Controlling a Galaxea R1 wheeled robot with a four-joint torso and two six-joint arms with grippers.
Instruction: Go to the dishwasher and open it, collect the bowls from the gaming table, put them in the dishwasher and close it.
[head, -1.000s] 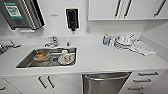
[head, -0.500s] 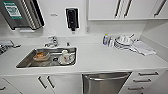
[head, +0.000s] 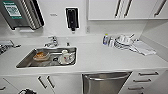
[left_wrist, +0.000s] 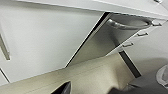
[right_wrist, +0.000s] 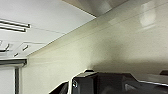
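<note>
White kitchen tabletop (head: 100, 58) ahead, with a sink (head: 27, 62) let into it at the left, holding a cup (head: 65, 56) and something orange-brown, too blurred to name. Piled dishes (head: 122, 41) and a folded cloth (head: 143, 47) toward the right, well apart from the sink.

Dishwasher (head: 106, 82) directly below the tabletop edge, just right of the sink, between white cabinet doors (head: 62, 83) and a stack of drawers (head: 147, 77). Looks shut, steel front flush with its neighbours and bar handle (left_wrist: 130, 23) running along the top. Seen close and at a slant from the left wrist, so the left arm hangs near that front.

Almost nothing changed over the last second: same framing from the head, dishwasher in the same spot, no sign of driving. Reads as arrival finished and the opening step about to start, with the door not yet pulled.

Left gripper (left_wrist: 65, 88) and right gripper (right_wrist: 75, 86) glimpsed as dark shapes at the wrist views' edge. Cannot tell whether either is wide or narrow. Nothing seen held. Bowls seem visible among the piled dishes.
</note>
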